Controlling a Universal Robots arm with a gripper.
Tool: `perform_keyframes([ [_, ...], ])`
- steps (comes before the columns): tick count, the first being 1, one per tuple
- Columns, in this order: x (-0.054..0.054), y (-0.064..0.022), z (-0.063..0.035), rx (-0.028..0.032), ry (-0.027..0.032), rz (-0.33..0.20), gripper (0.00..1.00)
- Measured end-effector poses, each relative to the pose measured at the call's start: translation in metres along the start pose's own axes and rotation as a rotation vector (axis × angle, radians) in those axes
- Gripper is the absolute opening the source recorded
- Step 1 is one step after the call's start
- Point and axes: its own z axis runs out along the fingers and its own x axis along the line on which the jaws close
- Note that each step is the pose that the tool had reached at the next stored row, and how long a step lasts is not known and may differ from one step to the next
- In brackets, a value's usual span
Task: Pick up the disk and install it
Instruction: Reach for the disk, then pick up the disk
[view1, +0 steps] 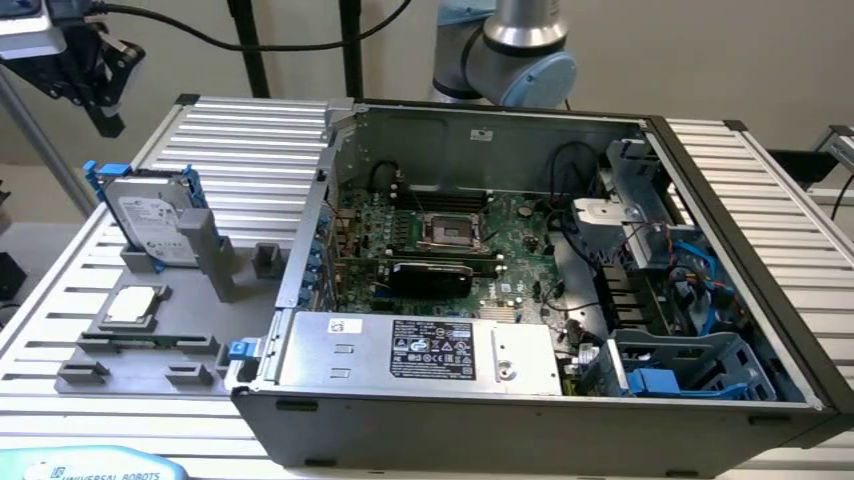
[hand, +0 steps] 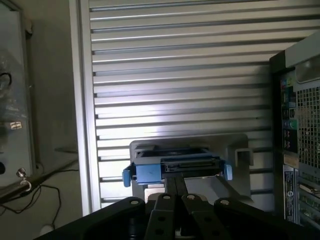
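1. Closest to the wrist camera, the claw (hand: 175, 181) has its two black fingers (hand: 171, 189) pressed together with nothing between them
2. Seen from the exterior view, the claw (view1: 107, 122) hangs in the air near that view's upper left corner, touching nothing
3. Just past the fingertips in the wrist view is the disk (hand: 190, 163), seen edge-on, with its blue carrier rail (hand: 147, 173) wrapping both ends; claw and disk are apart
4. From outside, the disk (view1: 150, 222) stands on edge, leaning slightly, in a grey holder (view1: 203, 250) on the slatted metal table (view1: 254, 150), at the exterior view's left and below the claw, with its white label facing the camera
5. Nearer the exterior camera than the disk, a small square silver chip (view1: 135, 305) lies flat on the same grey fixture
6. To the exterior view's right of the holder, an open computer case (view1: 747, 200) lies on the table, showing its motherboard (view1: 454, 225) and, along the near edge, a silver box with a black label (view1: 427, 350)
7. A blue-grey drive cage (view1: 694, 365) sits in the case's near right corner
8. Behind the case rises the robot arm (view1: 514, 45)
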Motion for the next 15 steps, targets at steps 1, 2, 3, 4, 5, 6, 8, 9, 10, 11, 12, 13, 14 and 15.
perform_keyframes([
  [1,0.005,-0.0002,0.0007,0.0001,0.0001,0.000,0.11],
  [2,0.009,-0.0004,0.0015,0.0000,0.0000,0.000,0.11],
  [3,0.014,-0.0006,0.0019,0.0000,0.0000,0.000,0.11],
  [4,0.018,-0.0009,0.0021,0.0001,0.0002,0.000,0.11],
  [5,0.020,-0.0011,0.0022,0.0001,0.0002,-0.001,0.11],
  [6,0.022,-0.0012,0.0023,0.0001,0.0002,-0.003,0.11],
  [8,0.023,-0.0013,0.0024,0.0001,0.0004,-0.011,0.11],
  [9,0.023,-0.0013,0.0024,0.0002,0.0007,-0.015,0.11],
  [10,0.023,-0.0013,0.0024,0.0002,0.0008,-0.017,0.11],
  [11,0.023,-0.0012,0.0024,0.0002,0.0009,-0.017,0.11],
  [12,0.023,-0.0012,0.0024,0.0002,0.0009,-0.017,0.11],
  [13,0.023,-0.0012,0.0024,0.0002,0.0009,-0.017,0.11],
  [14,0.023,-0.0013,0.0024,0.0002,0.0008,-0.017,0.11],
  [15,0.023,-0.0013,0.0024,0.0003,0.0010,-0.017,0.11],
])
